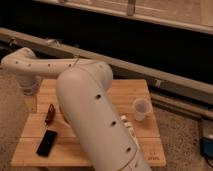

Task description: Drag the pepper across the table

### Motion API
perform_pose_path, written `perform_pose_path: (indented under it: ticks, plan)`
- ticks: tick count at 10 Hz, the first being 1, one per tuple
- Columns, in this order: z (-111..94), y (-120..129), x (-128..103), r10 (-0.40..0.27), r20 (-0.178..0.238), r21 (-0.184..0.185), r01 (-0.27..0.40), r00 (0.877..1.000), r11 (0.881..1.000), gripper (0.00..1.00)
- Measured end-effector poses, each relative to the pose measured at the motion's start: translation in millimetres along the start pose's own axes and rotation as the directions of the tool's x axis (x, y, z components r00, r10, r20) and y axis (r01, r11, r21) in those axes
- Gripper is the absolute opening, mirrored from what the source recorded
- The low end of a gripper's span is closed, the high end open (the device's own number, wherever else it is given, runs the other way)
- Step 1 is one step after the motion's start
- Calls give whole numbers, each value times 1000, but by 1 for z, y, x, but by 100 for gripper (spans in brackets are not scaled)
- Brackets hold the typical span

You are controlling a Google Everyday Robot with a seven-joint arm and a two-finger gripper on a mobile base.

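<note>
The pepper is a small slender dark red-brown object lying on the left part of the light wooden table. My gripper hangs at the end of the white arm, over the table's left edge. It is a little to the left of the pepper and apart from it. The arm's thick link crosses the middle of the table and hides the orange bowl.
A flat black phone lies near the front left corner, in front of the pepper. A white cup stands on the right side. A small white object peeks out beside the arm. Dark wall and rail run behind.
</note>
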Motion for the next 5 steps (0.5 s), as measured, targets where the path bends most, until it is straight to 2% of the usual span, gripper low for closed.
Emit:
perform_pose_path:
  ticks: [3, 5]
  plan:
    - [21, -9, 11, 48, -59, -38, -51, 997, 998, 80]
    - [30, -10, 13, 76, -93, -45, -81, 993, 996, 80]
